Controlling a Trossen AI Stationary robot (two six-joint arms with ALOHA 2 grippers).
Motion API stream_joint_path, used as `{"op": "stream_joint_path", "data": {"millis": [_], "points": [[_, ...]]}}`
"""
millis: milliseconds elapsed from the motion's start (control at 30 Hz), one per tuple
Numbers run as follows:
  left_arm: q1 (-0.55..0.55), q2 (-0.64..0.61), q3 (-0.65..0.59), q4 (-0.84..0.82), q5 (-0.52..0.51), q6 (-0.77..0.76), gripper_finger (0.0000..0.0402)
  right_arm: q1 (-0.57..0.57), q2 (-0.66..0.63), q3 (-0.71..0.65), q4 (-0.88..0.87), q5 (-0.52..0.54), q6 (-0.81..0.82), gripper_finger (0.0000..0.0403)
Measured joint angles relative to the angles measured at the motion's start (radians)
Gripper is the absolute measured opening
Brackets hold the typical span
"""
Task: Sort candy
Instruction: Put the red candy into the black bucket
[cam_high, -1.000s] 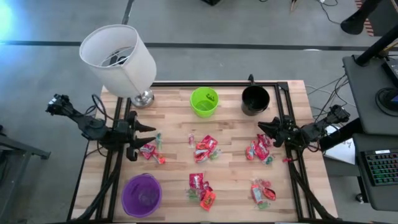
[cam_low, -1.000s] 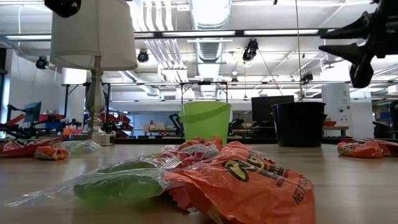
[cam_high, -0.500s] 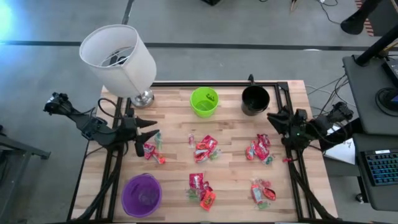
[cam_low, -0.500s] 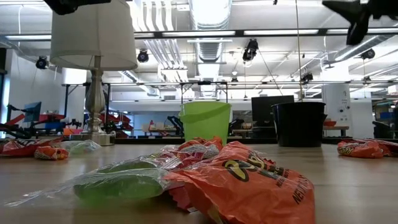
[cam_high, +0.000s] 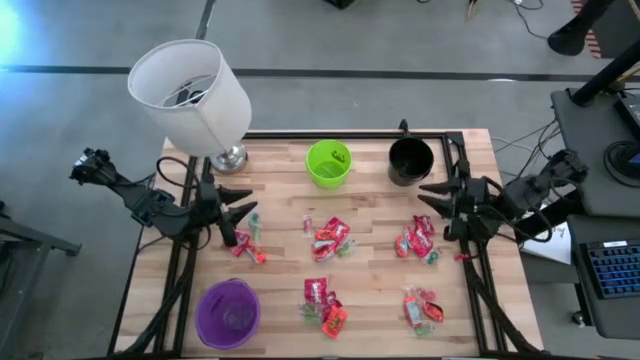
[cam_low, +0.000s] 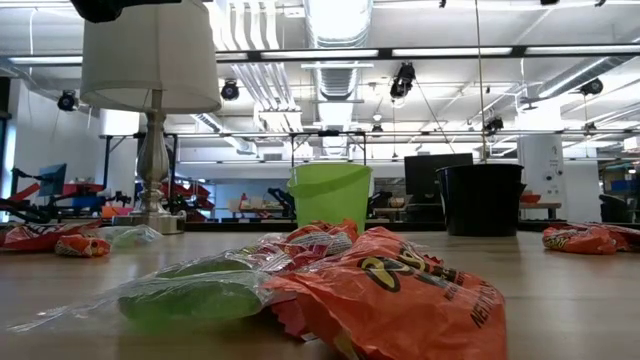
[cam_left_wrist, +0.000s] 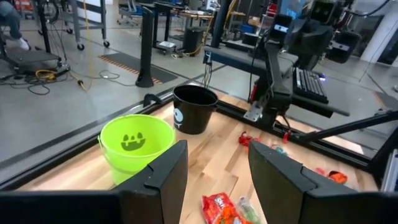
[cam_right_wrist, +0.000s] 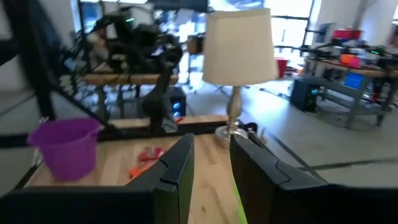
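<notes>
The wooden table (cam_high: 370, 270) carries everything. At its far left corner stands a lamp (cam_high: 192, 95) with a white shade and a metal foot. The left arm (cam_high: 150, 205) comes in from the left edge and the right arm (cam_high: 520, 200) from the right edge; both are above the table and hold nothing.

Three cups stand on the table: a purple cup (cam_high: 228, 313) at the near left, a green cup (cam_high: 328, 163) at the far middle, and a black cup (cam_high: 410, 161) to the right of the green one. In the left wrist view the green cup (cam_left_wrist: 137, 146) has a pumpkin face printed on it, and the black cup (cam_left_wrist: 194, 109) has a pale mark that I cannot read.

The left gripper (cam_high: 240, 205) is over the left part of the table, its fingers parted with nothing between them. The right gripper (cam_high: 432, 203) is near the black cup, also parted and empty.

The candy (cam_high: 330, 238) lies in five small heaps: one in the middle, one below it near the front edge, two on the right side, and one beside the left gripper. Most pieces are red. In the low view, an orange packet (cam_low: 400, 290) lies flat closest to the camera, its long axis running left to right; it has dark print, but I can read only a few letters, not a name. Beside it lies a clear wrapper with a green sweet (cam_low: 195, 292).
</notes>
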Motion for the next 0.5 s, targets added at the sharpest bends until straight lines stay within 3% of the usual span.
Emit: {"op": "stream_joint_path", "data": {"millis": [167,300,500], "points": [[0.005,0.018,0.010,0.002,-0.003,-0.010,0.0152,0.000,0.045,0.110,-0.105,0.008,-0.001,0.0095],[0.006,0.027,0.010,0.001,-0.032,-0.064,0.0152,0.000,0.073,0.154,-0.132,0.092,0.056,0.0095],[0.006,0.034,0.010,0.002,-0.040,-0.124,0.0152,0.000,0.131,0.217,-0.293,0.138,0.139,0.0095]]}}
